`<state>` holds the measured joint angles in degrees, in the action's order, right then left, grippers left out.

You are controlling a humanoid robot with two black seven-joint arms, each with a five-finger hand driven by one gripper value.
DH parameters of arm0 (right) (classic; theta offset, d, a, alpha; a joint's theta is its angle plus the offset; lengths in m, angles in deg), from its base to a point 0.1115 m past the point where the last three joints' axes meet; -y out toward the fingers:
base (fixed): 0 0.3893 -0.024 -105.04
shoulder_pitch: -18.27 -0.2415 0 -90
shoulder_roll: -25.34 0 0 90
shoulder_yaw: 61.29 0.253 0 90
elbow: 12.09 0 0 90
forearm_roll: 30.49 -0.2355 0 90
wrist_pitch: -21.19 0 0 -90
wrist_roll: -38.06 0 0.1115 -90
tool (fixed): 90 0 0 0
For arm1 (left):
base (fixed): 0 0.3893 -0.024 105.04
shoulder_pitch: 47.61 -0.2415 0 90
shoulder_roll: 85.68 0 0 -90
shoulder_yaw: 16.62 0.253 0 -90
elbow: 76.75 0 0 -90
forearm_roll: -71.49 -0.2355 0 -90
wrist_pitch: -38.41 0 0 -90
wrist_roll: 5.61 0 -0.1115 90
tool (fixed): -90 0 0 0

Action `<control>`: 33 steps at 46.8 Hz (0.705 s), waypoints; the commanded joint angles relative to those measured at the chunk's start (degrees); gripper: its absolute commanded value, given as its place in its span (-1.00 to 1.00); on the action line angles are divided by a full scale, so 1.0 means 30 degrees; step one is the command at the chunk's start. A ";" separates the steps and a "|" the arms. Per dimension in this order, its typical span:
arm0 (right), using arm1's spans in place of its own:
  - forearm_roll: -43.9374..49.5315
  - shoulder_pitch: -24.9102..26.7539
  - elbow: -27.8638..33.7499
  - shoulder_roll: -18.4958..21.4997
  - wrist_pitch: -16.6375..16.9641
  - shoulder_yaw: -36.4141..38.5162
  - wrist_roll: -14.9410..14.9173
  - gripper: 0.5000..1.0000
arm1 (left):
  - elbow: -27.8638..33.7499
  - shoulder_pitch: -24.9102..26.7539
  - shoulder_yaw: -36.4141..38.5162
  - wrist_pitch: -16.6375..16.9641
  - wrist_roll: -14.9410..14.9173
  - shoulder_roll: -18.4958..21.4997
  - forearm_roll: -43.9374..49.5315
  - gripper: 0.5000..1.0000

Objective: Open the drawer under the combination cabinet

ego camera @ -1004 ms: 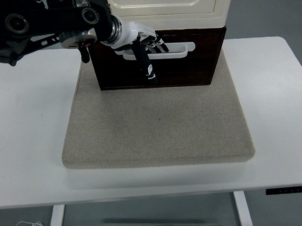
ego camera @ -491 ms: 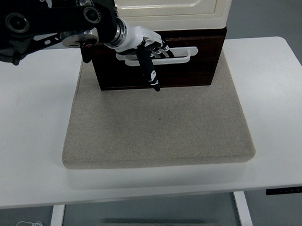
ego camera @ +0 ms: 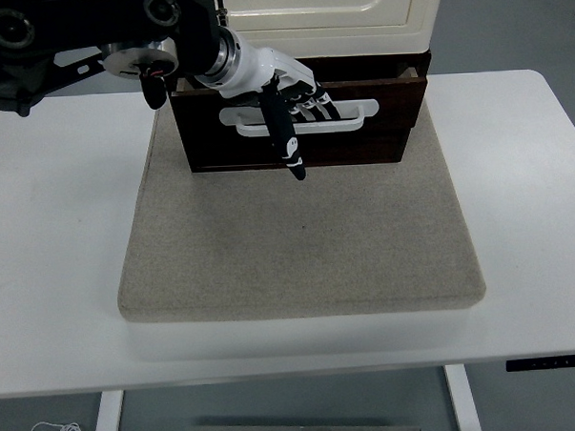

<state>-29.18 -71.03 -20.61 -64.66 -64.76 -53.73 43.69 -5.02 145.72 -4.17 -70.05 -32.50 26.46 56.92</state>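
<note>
A cream cabinet [ego camera: 326, 9] stands at the back of the grey mat, with a dark brown drawer [ego camera: 370, 140] under it. The drawer has a white bar handle [ego camera: 352, 118] on its front. The drawer stands a little way out from the cabinet, and its rim shows along the top. My left hand [ego camera: 300, 112] comes in from the top left. Its fingers are hooked behind the middle of the handle, and the black thumb points down over the drawer front. The right arm is out of view.
The cabinet sits on a thick grey felt mat [ego camera: 298, 244] in the middle of the white table [ego camera: 59, 235]. The mat reaches from the drawer front towards the near edge. Cables lie on the floor at the bottom left.
The drawer has slid out towards the near edge with my left hand on its handle. Its front now stands proud of the cabinet and its rim shows.
</note>
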 commanded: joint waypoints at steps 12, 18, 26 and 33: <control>0.0000 -0.0001 0.0000 0.0000 0.0000 0.0000 -0.0001 0.70 | -0.0001 -0.0020 -0.0664 -0.1256 -0.0002 0.0180 -0.0009 1.00; 0.0000 -0.0001 0.0000 0.0000 0.0000 0.0000 -0.0001 0.70 | -0.0001 -0.0020 -0.0723 -0.1783 -0.0002 0.0298 0.0020 1.00; 0.0000 -0.0001 0.0000 0.0000 -0.0029 0.0000 -0.0001 0.70 | 0.0029 -0.0021 -0.1045 -0.2194 -0.0002 0.0415 -0.0009 1.00; 0.0000 -0.0001 0.0000 0.0000 -0.0001 0.0000 -0.0001 0.70 | 0.0058 -0.0050 -0.1337 -0.2663 -0.0002 0.0444 0.0020 1.00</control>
<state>-29.17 -71.03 -20.61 -64.66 -64.79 -53.73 43.68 -4.86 145.66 -7.60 -77.57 -32.51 27.74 56.97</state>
